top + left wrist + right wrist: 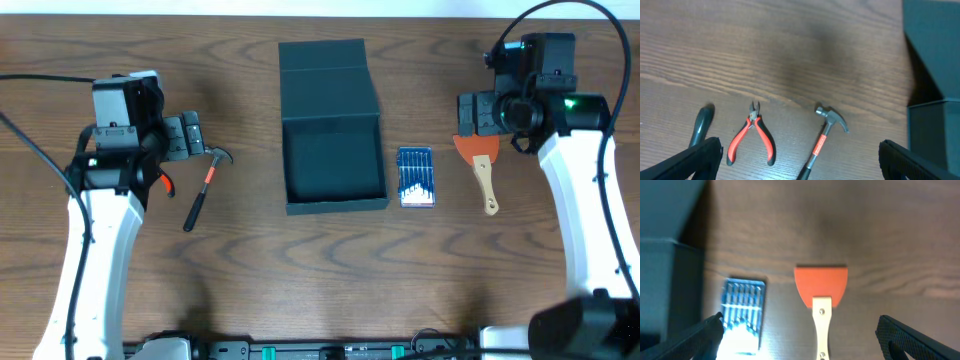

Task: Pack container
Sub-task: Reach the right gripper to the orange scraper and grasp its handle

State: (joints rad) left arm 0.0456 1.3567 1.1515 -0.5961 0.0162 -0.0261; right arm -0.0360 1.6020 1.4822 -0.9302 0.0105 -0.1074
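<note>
The dark teal-green container (333, 195) sits open at the table's middle, its flap lid (325, 70) folded back; the inside looks empty. Its wall also shows in the left wrist view (935, 135) and in the right wrist view (665, 285). My left gripper (190, 137) is open and empty above a small hammer (203, 187) and red-handled pliers (752, 135). My right gripper (468, 115) is open and empty above an orange scraper with a wooden handle (480, 165). A blue drill-bit case (416, 177) lies between the scraper and the container.
A dark green handle (702, 122) lies left of the pliers, partly hidden. In the overhead view the pliers are mostly under my left arm. The hammer (825, 135) lies left of the container, and the scraper (821, 287) and blue case (743, 312) lie to its right.
</note>
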